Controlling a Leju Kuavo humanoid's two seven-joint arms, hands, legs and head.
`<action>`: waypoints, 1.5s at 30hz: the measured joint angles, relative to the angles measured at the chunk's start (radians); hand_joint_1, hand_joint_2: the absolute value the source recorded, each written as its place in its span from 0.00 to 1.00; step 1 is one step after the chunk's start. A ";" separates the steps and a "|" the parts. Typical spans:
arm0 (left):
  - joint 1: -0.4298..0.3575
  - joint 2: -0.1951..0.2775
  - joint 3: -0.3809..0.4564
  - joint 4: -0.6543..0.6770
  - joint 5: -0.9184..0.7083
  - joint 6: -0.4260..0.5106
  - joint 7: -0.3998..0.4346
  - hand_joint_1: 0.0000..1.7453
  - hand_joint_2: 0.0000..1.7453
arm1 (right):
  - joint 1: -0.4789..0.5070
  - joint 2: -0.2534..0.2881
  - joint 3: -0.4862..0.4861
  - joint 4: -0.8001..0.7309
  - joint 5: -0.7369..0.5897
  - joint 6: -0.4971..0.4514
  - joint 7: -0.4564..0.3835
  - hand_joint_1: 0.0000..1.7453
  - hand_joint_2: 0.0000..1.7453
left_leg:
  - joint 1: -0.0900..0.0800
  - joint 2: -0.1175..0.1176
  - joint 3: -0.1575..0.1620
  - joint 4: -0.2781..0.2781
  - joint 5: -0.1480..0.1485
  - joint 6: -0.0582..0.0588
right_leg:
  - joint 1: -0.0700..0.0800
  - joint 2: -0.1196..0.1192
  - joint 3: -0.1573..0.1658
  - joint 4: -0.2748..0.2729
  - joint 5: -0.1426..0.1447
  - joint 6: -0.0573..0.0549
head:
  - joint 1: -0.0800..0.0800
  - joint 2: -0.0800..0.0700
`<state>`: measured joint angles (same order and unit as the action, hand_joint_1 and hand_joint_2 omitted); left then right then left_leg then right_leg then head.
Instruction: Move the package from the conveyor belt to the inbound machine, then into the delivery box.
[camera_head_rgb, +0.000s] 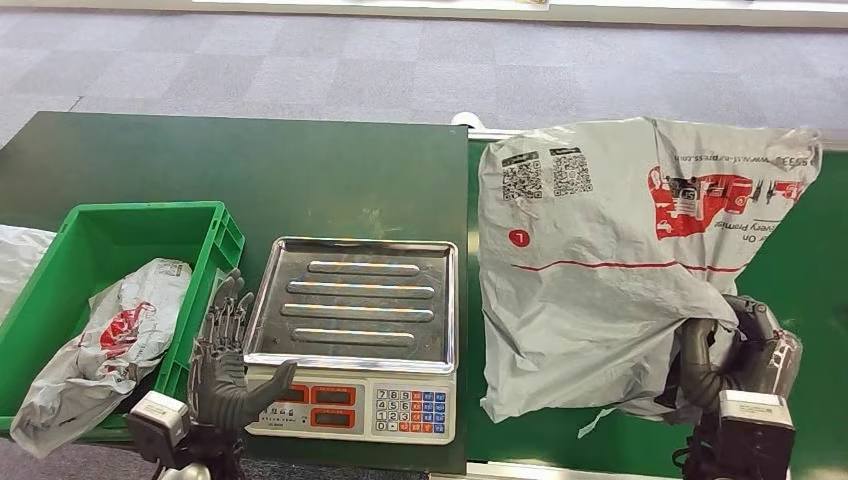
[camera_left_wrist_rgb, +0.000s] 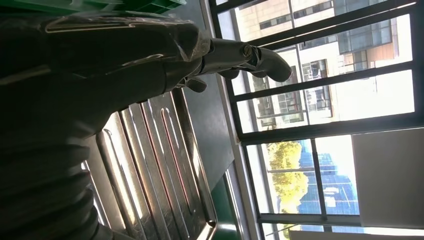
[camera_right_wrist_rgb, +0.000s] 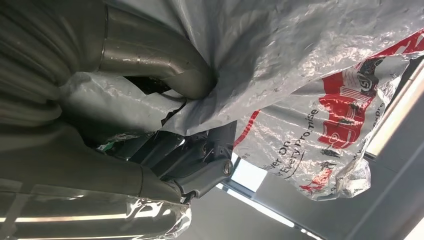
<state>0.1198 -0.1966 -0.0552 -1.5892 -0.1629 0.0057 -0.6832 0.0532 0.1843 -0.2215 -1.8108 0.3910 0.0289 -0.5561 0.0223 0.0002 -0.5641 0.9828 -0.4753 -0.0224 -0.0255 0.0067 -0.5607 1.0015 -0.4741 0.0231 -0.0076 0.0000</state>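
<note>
The right hand (camera_head_rgb: 745, 352) gripped the near corner of the grey package (camera_head_rgb: 610, 250), which lay on the green conveyor belt (camera_head_rgb: 805, 270) beside the scale (camera_head_rgb: 355, 335). The left hand (camera_head_rgb: 225, 360) hovered with fingers spread and empty between the scale and the green box (camera_head_rgb: 110, 235).

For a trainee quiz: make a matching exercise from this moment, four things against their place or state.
Things
1. large grey package
2. small crumpled package
3. scale tray
4. left hand

Places or states
A. bare, nothing lying on it
B. inside the green bin
C. gripped at its near edge by the right hand, over the conveyor belt
D. fingers spread, holding nothing, between bin and scale

Pairs: 1-C, 2-B, 3-A, 4-D
</note>
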 joint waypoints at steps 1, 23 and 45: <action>0.002 0.000 0.001 -0.003 0.000 0.000 0.000 0.00 1.00 | 0.001 0.000 0.001 -0.012 0.000 0.000 -0.001 1.00 1.00 | 0.000 0.000 0.000 0.000 0.000 0.000 | 0.000 0.000 0.000 0.000 0.000 0.000 | 0.000 0.000; 0.006 0.020 0.030 -0.149 0.082 0.160 -0.016 0.00 1.00 | -0.285 -0.179 0.178 0.073 0.284 0.016 0.139 1.00 1.00 | 0.000 0.001 0.000 0.000 0.001 0.000 | 0.000 0.000 0.002 0.000 0.001 0.000 | 0.000 0.000; 0.016 0.039 -0.017 -0.184 0.108 0.177 -0.016 0.00 1.00 | -0.929 -0.164 0.841 1.016 0.018 0.445 0.142 1.00 1.00 | 0.000 0.000 -0.001 0.000 0.002 0.000 | 0.000 -0.001 -0.001 0.002 0.001 0.001 | 0.000 0.000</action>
<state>0.1353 -0.1576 -0.0722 -1.7729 -0.0553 0.1823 -0.6989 -0.8754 0.0202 0.6196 -0.7945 0.4089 0.4740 -0.4138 0.0224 -0.0002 -0.5655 0.9829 -0.4731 -0.0224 -0.0254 0.0061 -0.5617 1.0032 -0.4728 0.0237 -0.0074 0.0000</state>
